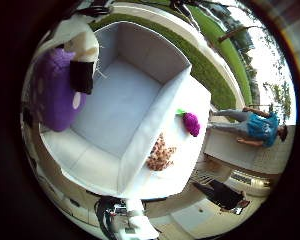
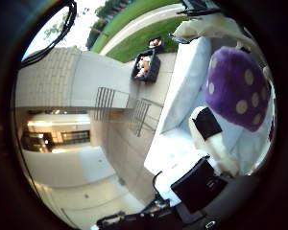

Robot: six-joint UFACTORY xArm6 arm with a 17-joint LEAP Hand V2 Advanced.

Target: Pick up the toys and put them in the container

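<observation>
Purple mushroom toy [image 2: 235, 88] held in the hand [image 2: 211, 139] at the container's edge.

Purple plush with pale spots fills the upper right of the thumb-side frame, pressed close to the palm, with a white-and-black finger [image 1: 82, 62] curled across it; the hand is closed on the toy, probably so it can be carried over the wall and let go inside. In the little-finger frame the toy sits at the upper left, hanging over the rim of the white container [image 1: 155, 112], whose grey floor is bare. Outside the box, on the white tabletop [image 1: 197, 97] at centre right, lie a small magenta toy [image 1: 191, 123] and, nearer the container wall, a speckled brown toy [image 1: 160, 154], both well apart from the hand.
</observation>
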